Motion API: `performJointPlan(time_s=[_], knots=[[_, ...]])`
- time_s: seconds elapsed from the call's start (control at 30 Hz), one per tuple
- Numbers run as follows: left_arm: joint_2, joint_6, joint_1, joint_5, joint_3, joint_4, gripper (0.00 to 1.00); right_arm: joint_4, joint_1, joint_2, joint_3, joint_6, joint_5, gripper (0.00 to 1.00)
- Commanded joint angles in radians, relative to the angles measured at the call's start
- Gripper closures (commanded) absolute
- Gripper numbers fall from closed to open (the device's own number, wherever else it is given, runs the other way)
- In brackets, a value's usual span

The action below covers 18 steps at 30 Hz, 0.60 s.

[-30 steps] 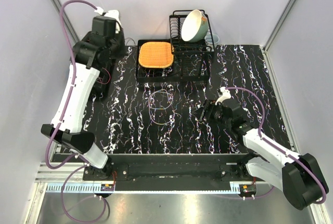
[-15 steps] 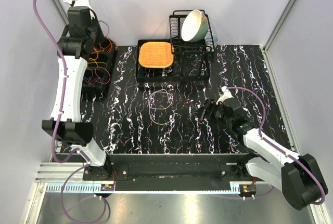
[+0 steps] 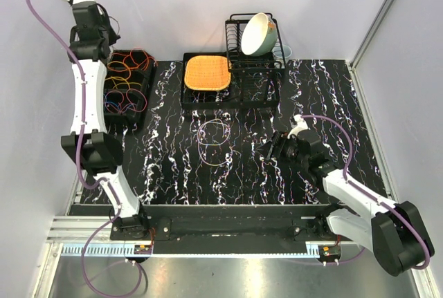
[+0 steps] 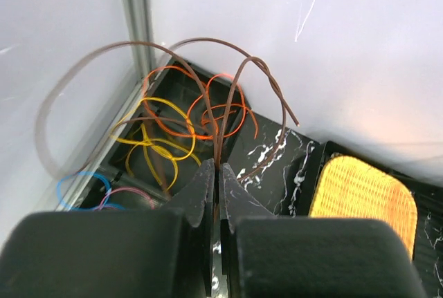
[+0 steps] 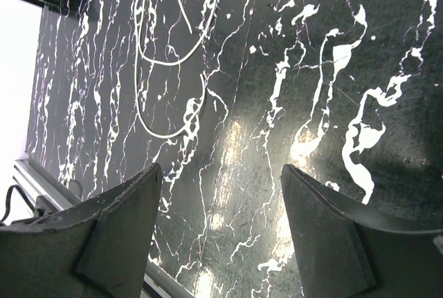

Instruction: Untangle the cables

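Observation:
My left gripper (image 4: pixel 216 166) is shut on a thin brown cable (image 4: pixel 208 42), whose loops rise in front of the white wall. In the top view the left gripper (image 3: pixel 101 30) hangs high over the far left corner. Below it a black bin (image 3: pixel 149 97) holds orange, yellow, blue and purple cables (image 3: pixel 124 77); they show as cables (image 4: pixel 163 147) in the left wrist view too. A pale cable (image 3: pixel 200 137) lies in loops on the marbled table; the right wrist view shows this pale cable (image 5: pixel 166 134) ahead. To its right, my right gripper (image 3: pixel 272 151) is open, low over the table; the right gripper (image 5: pixel 220 168) holds nothing.
A black tray with an orange woven mat (image 3: pixel 206 72) sits at the back centre, beside a wire dish rack (image 3: pixel 266 70) holding a tilted bowl (image 3: pixel 257 34). White walls close in left, right and behind. The left wrist view shows the mat (image 4: pixel 363 194) to the right.
My left arm has swung back to the left away from the bin, with the brown cable in its jaws, so the bin's cables now show. The right arm has barely moved.

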Motion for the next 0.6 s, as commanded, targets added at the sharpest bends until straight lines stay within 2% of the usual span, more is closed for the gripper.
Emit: performJointPlan(time_s=[0.0,0.07,0.2,0.3,0.47,0.57], knots=[[0.043,-0.022,0.004,0.023,0.037,0.151,1.00,0.046,-0.011,0.013,0.003,0.005,-0.030,0.24],[0.074,-0.032,0.012,0.052,0.043,0.180,1.00,0.047,-0.014,0.016,0.003,0.004,-0.033,0.25],[0.123,-0.030,0.015,0.021,0.068,0.191,1.00,0.050,-0.020,0.018,0.002,0.007,-0.041,0.25],[0.134,-0.027,0.015,0.004,0.028,0.220,1.00,0.052,-0.026,0.021,0.002,0.007,-0.047,0.24],[0.124,-0.016,0.027,-0.010,-0.122,0.318,1.00,0.055,-0.032,0.022,0.000,0.008,-0.053,0.25],[0.146,-0.032,0.039,0.007,-0.162,0.320,1.00,0.056,-0.034,0.027,0.002,0.010,-0.058,0.25]])
